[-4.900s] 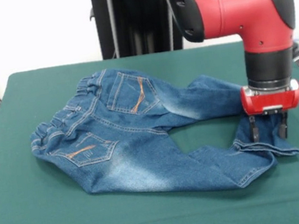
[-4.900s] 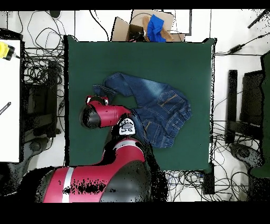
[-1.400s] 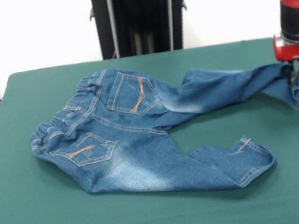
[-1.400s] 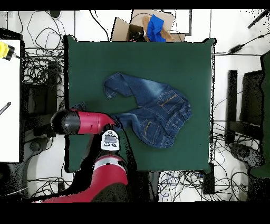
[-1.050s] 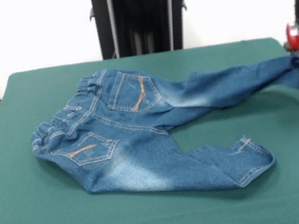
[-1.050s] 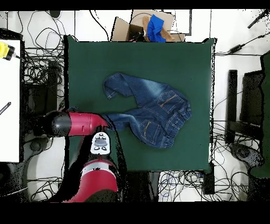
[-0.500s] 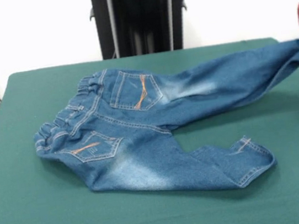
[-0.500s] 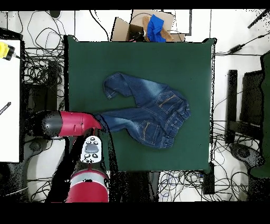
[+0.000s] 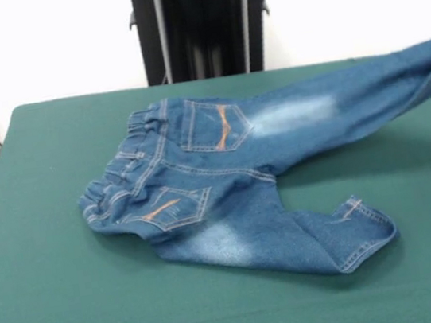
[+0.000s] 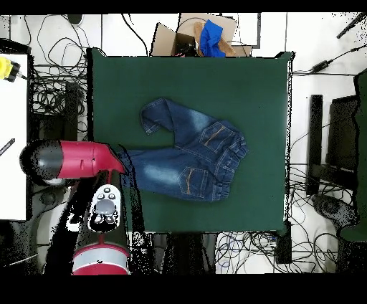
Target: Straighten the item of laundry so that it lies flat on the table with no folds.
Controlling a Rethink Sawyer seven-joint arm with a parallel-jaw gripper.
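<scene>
The item of laundry (image 9: 203, 187) is a small pair of blue jeans lying back-pockets up on the green table (image 9: 52, 313). One leg is stretched taut and lifted off the cloth, running out past the right edge of the front view. The other leg lies bent on the table, with its cuff (image 9: 361, 225) folded near the front. In the overhead view the jeans (image 10: 190, 154) lie across the table's (image 10: 186, 79) middle. My gripper (image 10: 120, 161) is under the red wrist at the table's left edge, shut on the stretched leg's end. The front view does not show the gripper.
A cardboard box with a blue cloth (image 10: 204, 36) sits just beyond the table's top edge in the overhead view. Cables lie on the floor on all sides. A white bench (image 10: 13, 129) stands to the left. A black column (image 9: 196, 23) rises behind the table.
The arm has pulled further outward and left the front view. The held leg is now straighter, and the whole pair of jeans has slid toward the gripper's side.
</scene>
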